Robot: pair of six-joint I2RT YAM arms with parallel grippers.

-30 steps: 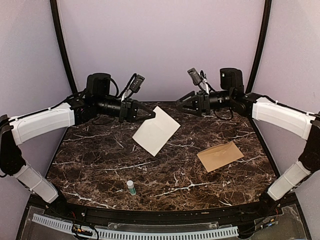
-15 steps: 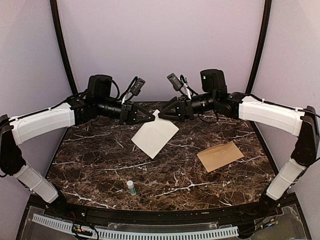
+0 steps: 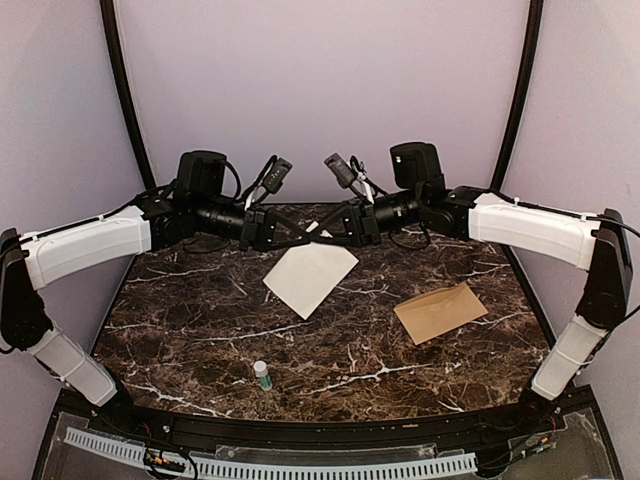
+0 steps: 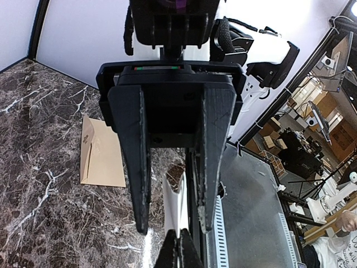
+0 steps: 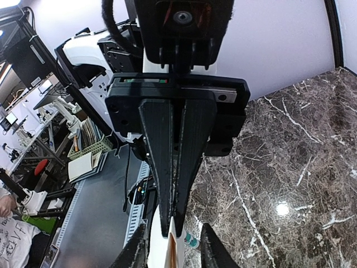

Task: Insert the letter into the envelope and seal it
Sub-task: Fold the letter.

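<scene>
The white and black left arm (image 3: 85, 245) and the white and black right arm (image 3: 525, 228) both reach to the far middle, where the black left gripper (image 3: 298, 238) is pinched tight and the black right gripper (image 3: 322, 229) faces it close by with its two fingers apart.

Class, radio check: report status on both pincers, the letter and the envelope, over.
Left pincer shut on letter far corner. Right pincer open, straddling same sheet. Envelope flat on table, apart, nothing on it.
</scene>
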